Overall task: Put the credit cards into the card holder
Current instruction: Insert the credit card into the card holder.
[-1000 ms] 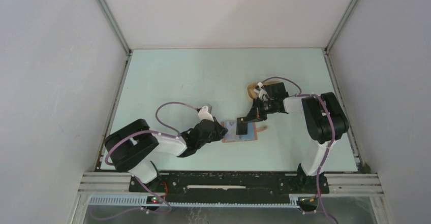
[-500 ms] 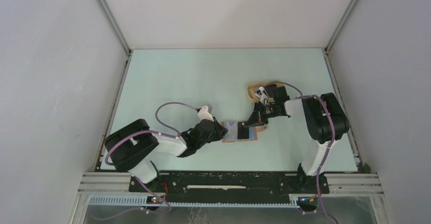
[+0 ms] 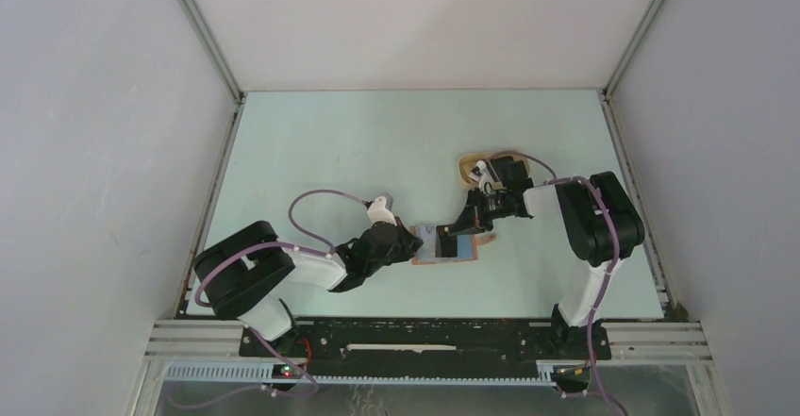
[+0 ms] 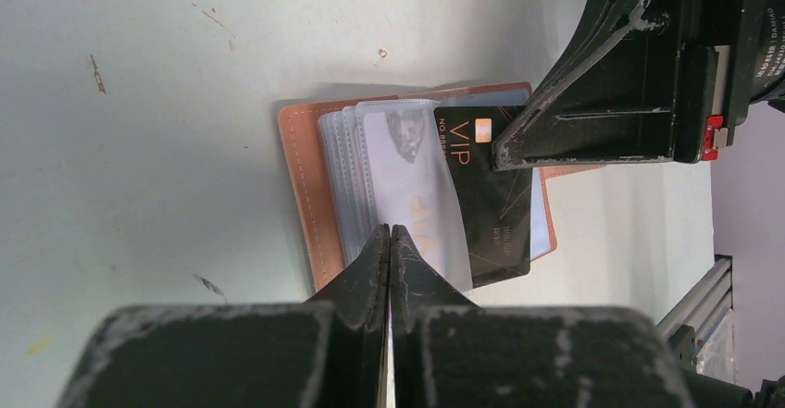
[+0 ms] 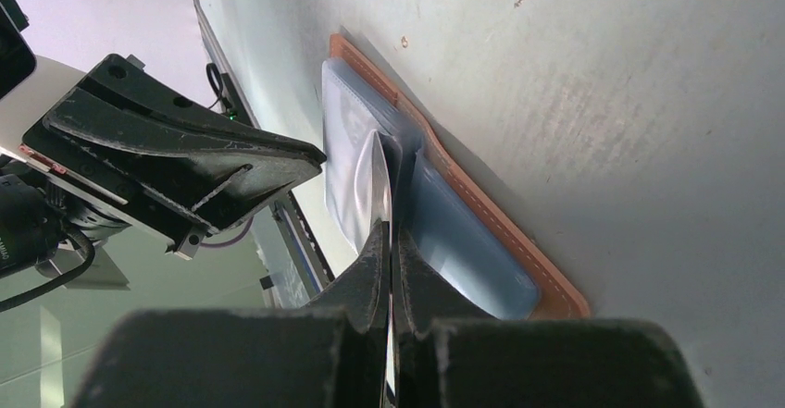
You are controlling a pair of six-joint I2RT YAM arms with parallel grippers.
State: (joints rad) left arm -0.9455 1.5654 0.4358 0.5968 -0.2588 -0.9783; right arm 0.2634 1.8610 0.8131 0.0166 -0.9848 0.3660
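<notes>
right gripper (image 5: 391, 237), pinching a black credit card (image 4: 495, 195), has lowered it from 1 o'clock onto the card holder (image 4: 298, 163); it seems partly sleeved. left gripper (image 4: 390, 234), pressed together, pins the holder's 9 o'clock edge.

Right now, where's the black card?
Left wrist view: black card sits over the open wallet, partly under a clear sleeve, right tool pinching its edge.

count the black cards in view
2: one in the basket, and a black card pinched by the right tool, lying over the open card holder. More may be hidden in its sleeves.
</notes>
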